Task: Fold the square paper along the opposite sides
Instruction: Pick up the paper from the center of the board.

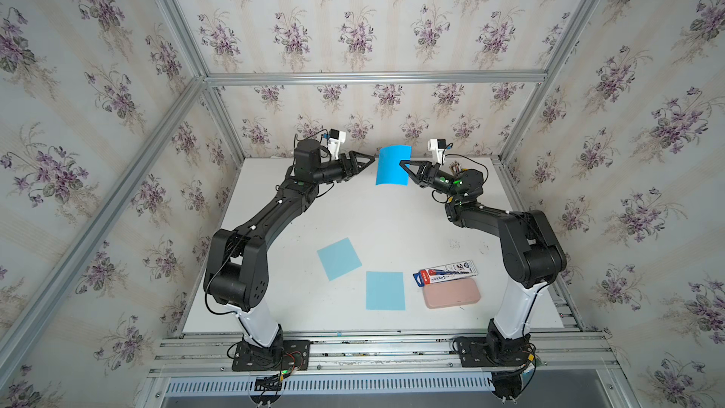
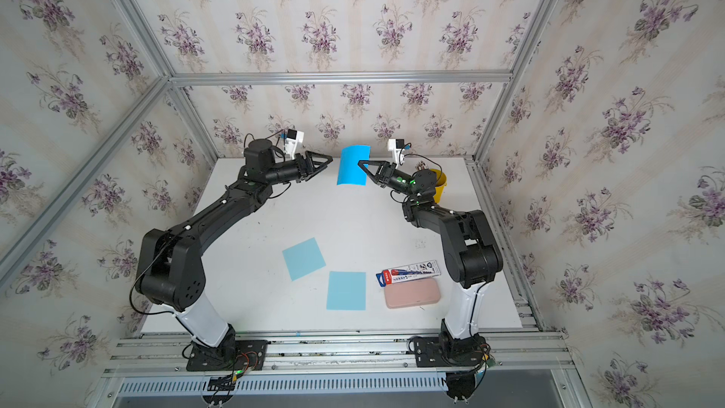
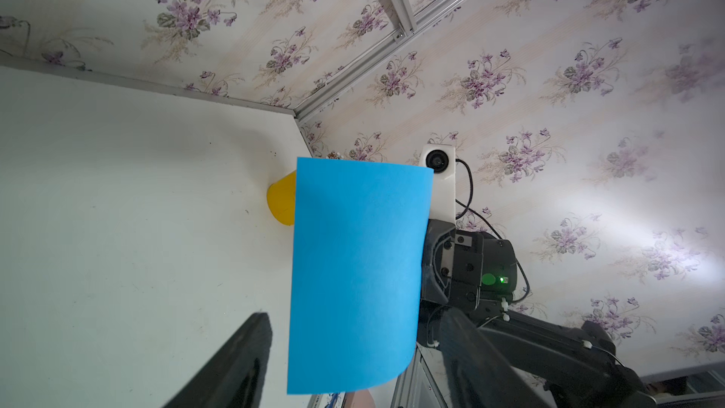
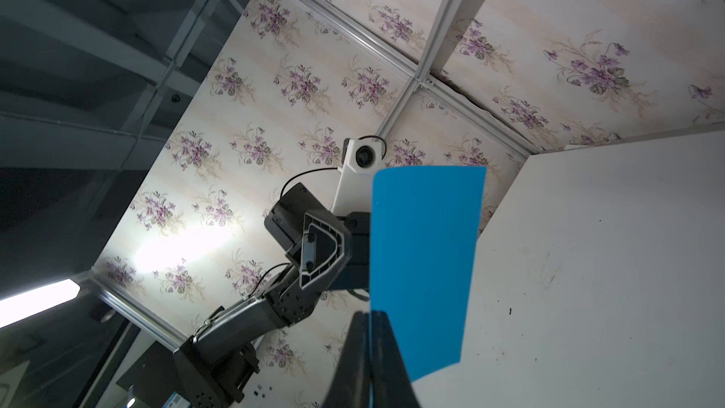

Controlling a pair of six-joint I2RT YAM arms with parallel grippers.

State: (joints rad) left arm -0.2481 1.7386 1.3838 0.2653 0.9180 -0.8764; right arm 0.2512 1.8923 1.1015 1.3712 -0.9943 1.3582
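A bright blue square paper (image 1: pixel 392 164) (image 2: pixel 353 164) hangs upright and slightly curved above the far middle of the table. My right gripper (image 1: pixel 403 164) (image 4: pixel 370 313) is shut on its right edge, and the sheet (image 4: pixel 423 249) runs out from between the two fingers. My left gripper (image 1: pixel 368 164) (image 2: pixel 327 162) stands open just left of the paper's other edge. In the left wrist view its two fingers (image 3: pixel 251 343) are spread wide, with the paper (image 3: pixel 357 268) a little beyond them and untouched.
Two pale blue paper squares (image 1: pixel 339 259) (image 1: pixel 385 290) lie flat on the white table (image 1: pixel 353 221) near the front. A pen package (image 1: pixel 445 270) and a pink case (image 1: pixel 451 293) lie at front right. A yellow cup (image 2: pixel 439 184) stands behind the right arm.
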